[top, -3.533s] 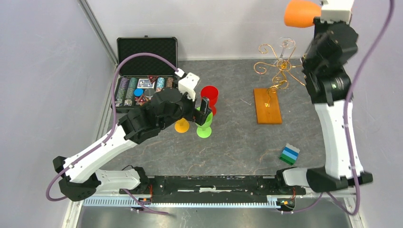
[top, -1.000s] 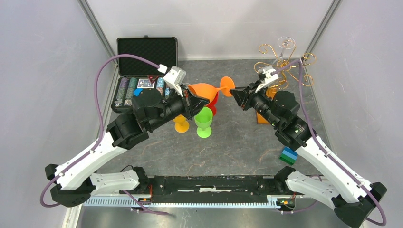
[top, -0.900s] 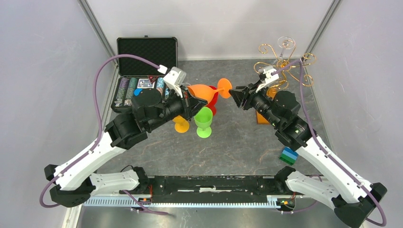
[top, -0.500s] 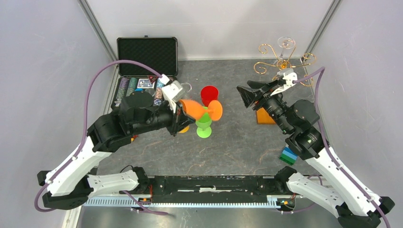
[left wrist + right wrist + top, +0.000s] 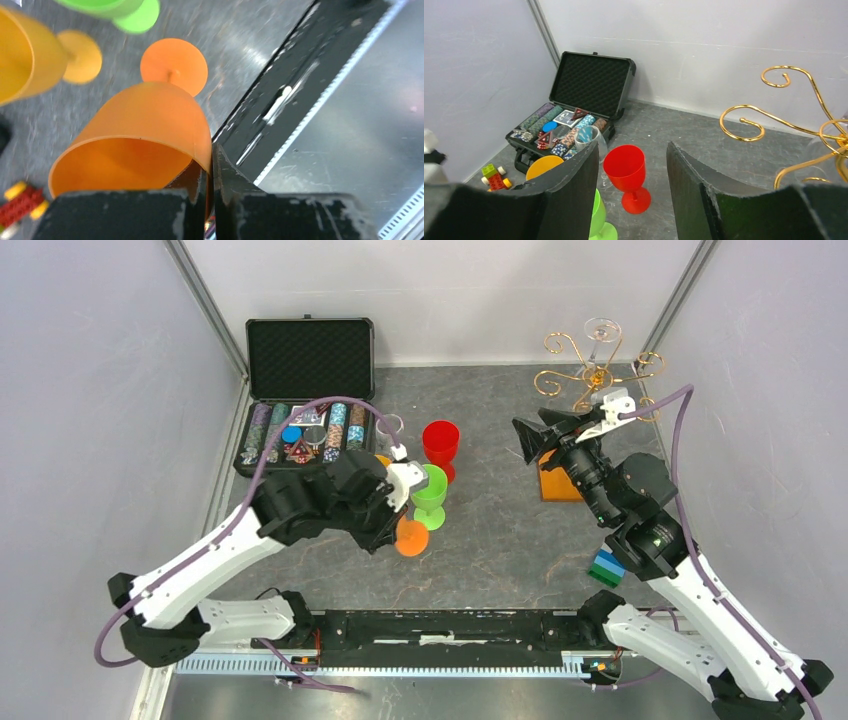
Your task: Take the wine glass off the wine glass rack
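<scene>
The left gripper is clamped tight on the rim of the orange wine glass. Its flat black fingers pinch the thin wall, one inside the bowl and one outside. The glass is frosted, matte plastic with a rounded bowl, a short stem and a disc foot. The foot points down at the table, a grey, stone-mottled surface; whether it touches cannot be told. This glass sits left of centre, near the arm bases and well apart from the wine glass rack.

Just beyond it stand a lime-green glass and a yellow-orange glass, both smooth plastic of the same goblet shape. A glossy red glass stands farther back.

The right gripper hangs with its jaws spread wide and nothing between them. Its fingers are broad black wedges with rough-cut edges. It points left from beside the rack.

The rack is thin gold wire bent into curled spirals on a slim stem, at the far right. Its rectangular orange-brown wooden base is partly covered by the right arm. A clear wine glass hangs among the far curls, its round foot showing above them.

At the far left an open black chip case shows ribbed foam in its lid.
</scene>
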